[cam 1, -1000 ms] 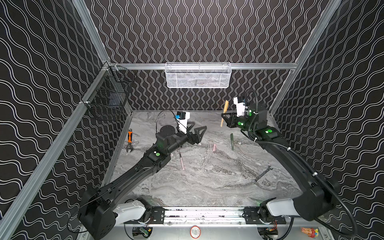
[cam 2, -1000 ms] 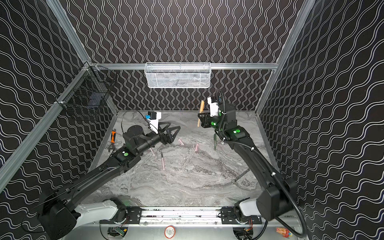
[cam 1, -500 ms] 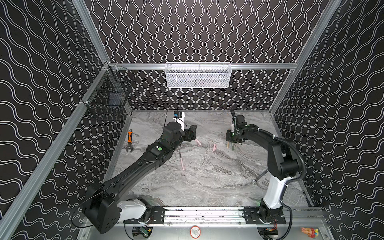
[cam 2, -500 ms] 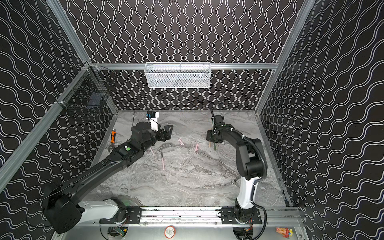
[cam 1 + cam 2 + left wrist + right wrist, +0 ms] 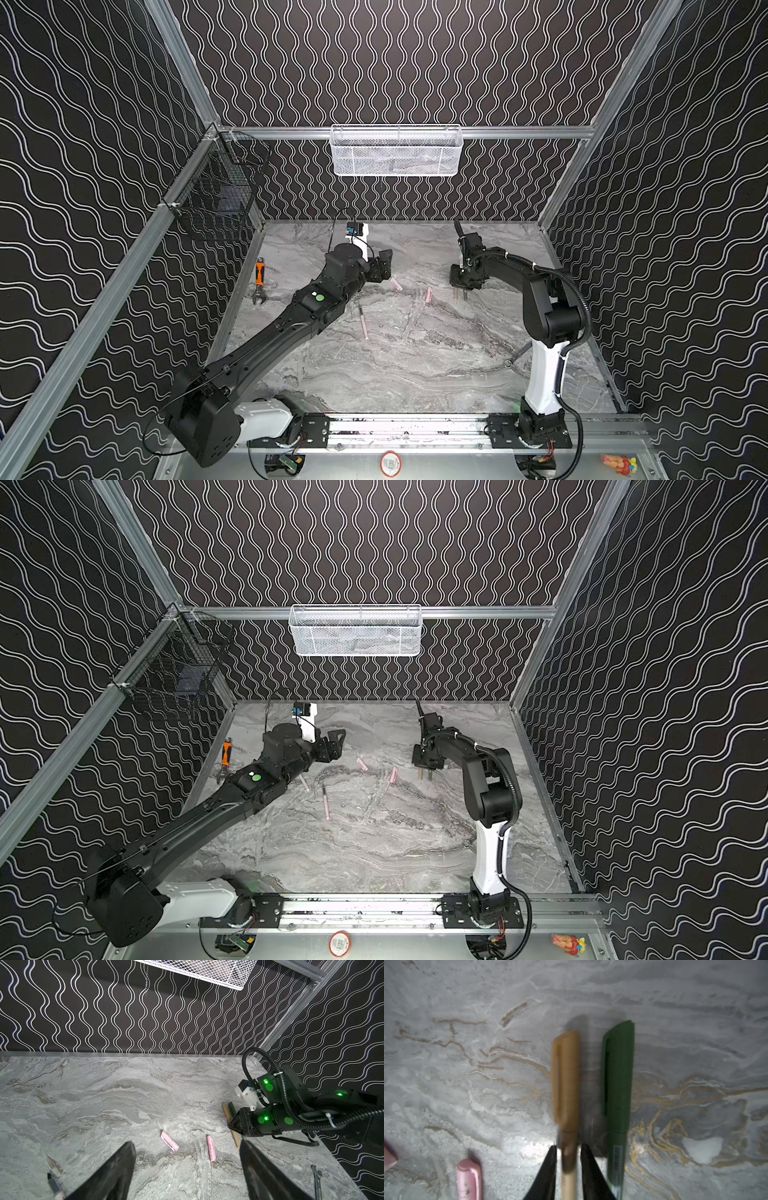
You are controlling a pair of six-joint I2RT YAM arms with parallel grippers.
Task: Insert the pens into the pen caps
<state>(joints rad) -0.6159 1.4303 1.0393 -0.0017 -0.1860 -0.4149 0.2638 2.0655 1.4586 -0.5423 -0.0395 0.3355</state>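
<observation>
**Second pen down: capped gold-tan pen [image 5: 566, 1095] laid on the bench [image 5: 467, 1076]**

The right tool [image 5: 568, 1148], which a second ago held the gold-tan pen high in the air at the rear, is now down at the bench. Its jaws are parted a little to either side of the barrel and no longer pinch it. The pen (cap and clip on, by the right wrist view) lies just beside the dark green pen [image 5: 617, 1095], also capped, the two roughly parallel and not touching. The left tool [image 5: 185, 1142] hovers empty above the bench, jaws spread wide as they were a second ago, with a pink cap [image 5: 170, 1140] and a second pink cap [image 5: 211, 1148] lying loose just ahead of it. One pink pen [image 5: 363, 322] lies uncapped nearer the front, apart from both caps; another pink pen [image 5: 304, 783] shows partly beside the left arm [image 5: 232, 808] in a top view. By the look of it, two of the four pairs are finished, and the release frees the right arm [image 5: 540, 299] for the pink ones, which remain untouched.
</observation>
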